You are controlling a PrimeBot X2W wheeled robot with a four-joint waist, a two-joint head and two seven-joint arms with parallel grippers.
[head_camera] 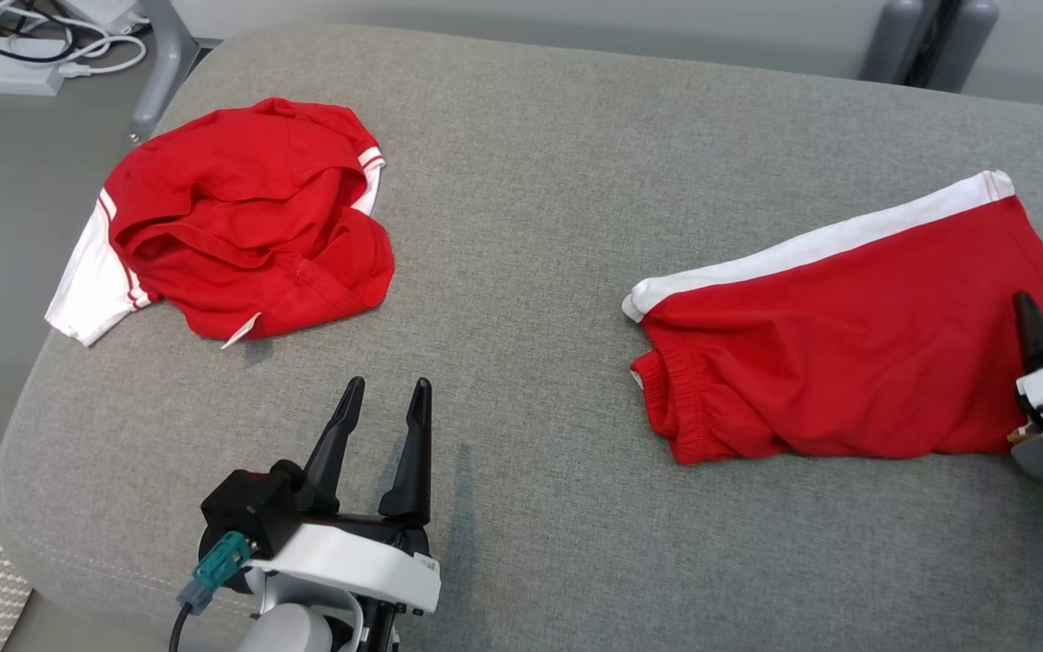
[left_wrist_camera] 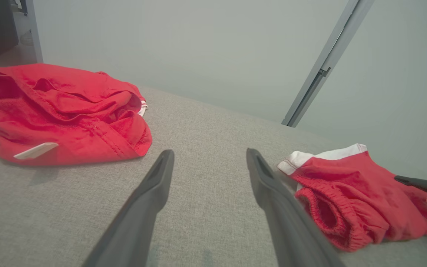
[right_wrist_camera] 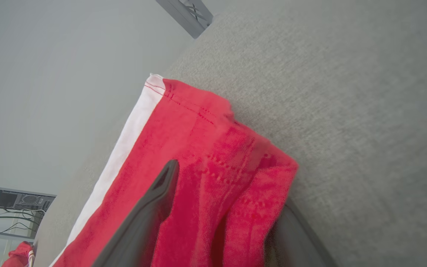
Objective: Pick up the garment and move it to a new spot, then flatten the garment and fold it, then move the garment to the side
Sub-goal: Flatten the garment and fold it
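Count: you've got 2 red garments on the grey cushion: folded shorts and a crumpled garment at 10 o'clock.
Shorts: at 3 o'clock, long axis 8–2, waistband twd 8.
L gripper: at 7–8 o'clock, jaws released, empty.
R gripper: at shorts' hem end, jaws spread, fabric fold btwn.

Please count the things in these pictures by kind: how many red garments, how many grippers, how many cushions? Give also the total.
Red garments with white trim: 2, the crumpled garment and the flatter garment
Grippers: 2, the left gripper and the right gripper
Grey cushion: 1
Total: 5
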